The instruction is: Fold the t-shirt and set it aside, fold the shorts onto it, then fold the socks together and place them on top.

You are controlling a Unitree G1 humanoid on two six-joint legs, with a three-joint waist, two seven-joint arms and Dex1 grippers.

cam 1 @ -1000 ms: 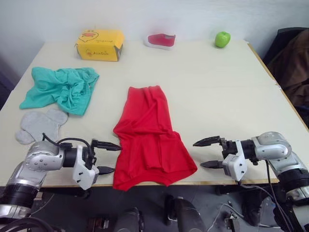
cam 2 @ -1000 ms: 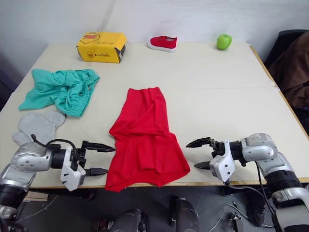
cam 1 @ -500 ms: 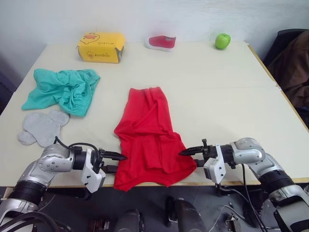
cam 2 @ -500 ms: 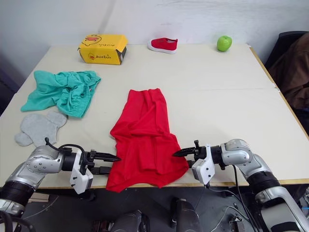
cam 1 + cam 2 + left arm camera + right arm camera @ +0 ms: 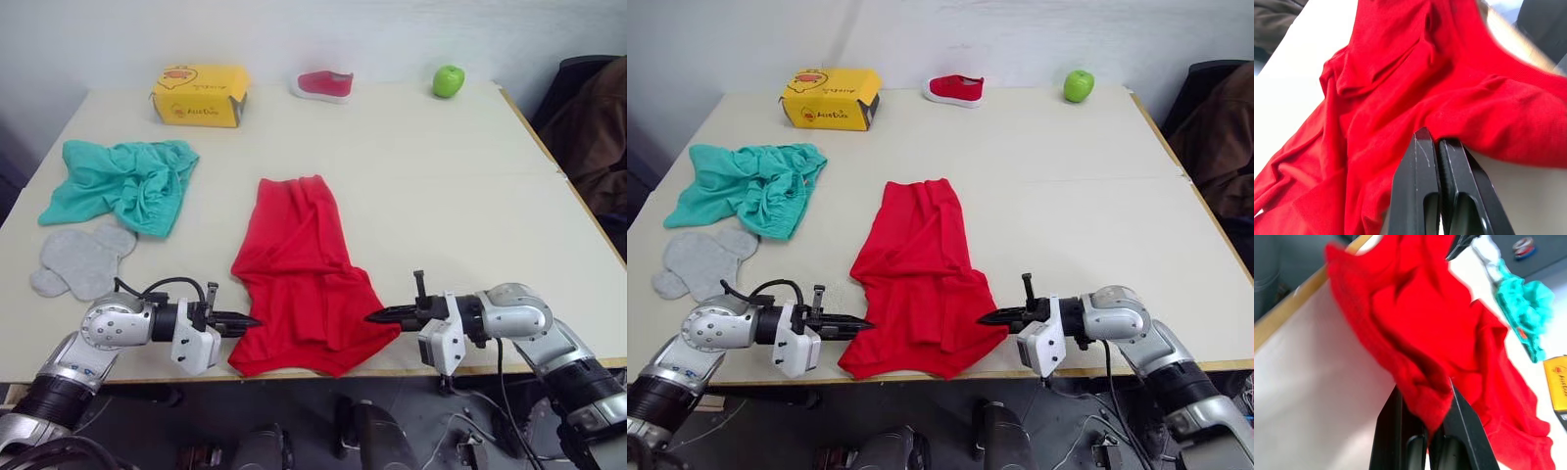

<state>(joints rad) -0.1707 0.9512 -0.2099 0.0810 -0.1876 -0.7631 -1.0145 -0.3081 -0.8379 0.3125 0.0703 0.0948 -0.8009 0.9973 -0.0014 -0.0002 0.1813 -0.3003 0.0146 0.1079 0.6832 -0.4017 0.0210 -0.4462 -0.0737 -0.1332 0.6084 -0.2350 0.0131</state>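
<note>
The red t-shirt (image 5: 299, 269) lies lengthwise at the table's middle front, folded into a narrow strip with a wider bunched lower end. My left gripper (image 5: 253, 319) is low on the table at that end's left edge, shut, its tips (image 5: 1425, 139) meeting the cloth. From the other side, my right gripper (image 5: 374, 315) is shut on the lower right corner, and red cloth (image 5: 1422, 396) sits pinched between its fingers. The teal shorts (image 5: 122, 181) lie crumpled at the left. The grey socks (image 5: 78, 259) rest flat just in front of them.
A yellow box (image 5: 199, 95), a small red shoe (image 5: 325, 84) and a green apple (image 5: 448, 80) line the table's far edge. A dark jacket (image 5: 593, 122) hangs beyond the right edge. Bare tabletop (image 5: 460, 206) spreads to the right of the shirt.
Both grippers moved inward from either side to the shirt's lower end and went from wide open to shut at its edges.
</note>
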